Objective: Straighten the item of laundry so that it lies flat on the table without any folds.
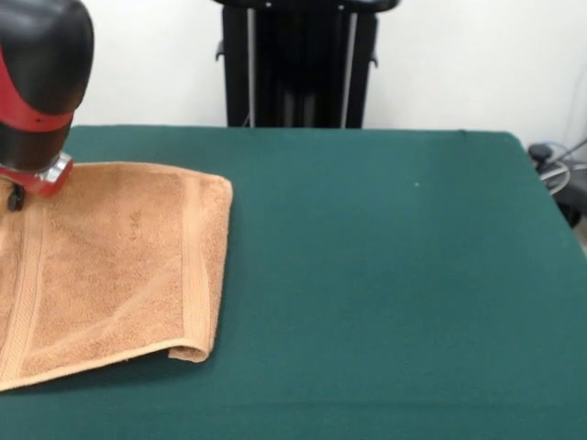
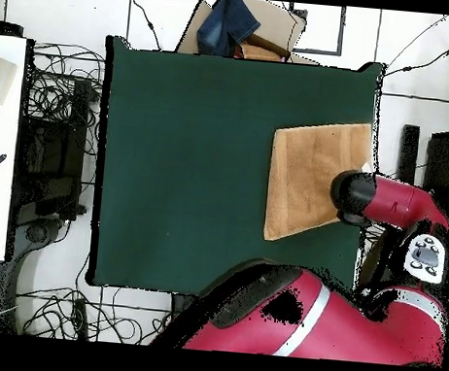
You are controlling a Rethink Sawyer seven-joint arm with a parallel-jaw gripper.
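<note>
Front view: orange-tan towel [image 1: 101, 266] lies spread at the tabletop's [image 1: 385, 275] left side, running off the picture's left edge. One woven band stripe runs along its right end, another near the left. Its near right corner is curled over on itself in a small fold; the rest looks mostly flat with faint creases. Tool [image 1: 27, 179] sits at the towel's far left part, its red-rimmed tip touching or just above the cloth; whether it is clenched or released cannot be told. Overhead view: towel [image 2: 312, 180] lies against the green tabletop's [image 2: 191, 161] right edge, about midway along it, with the red and black arm [image 2: 393, 200] reaching over that edge onto the cloth. Cables lie on the floor around the tabletop.
</note>
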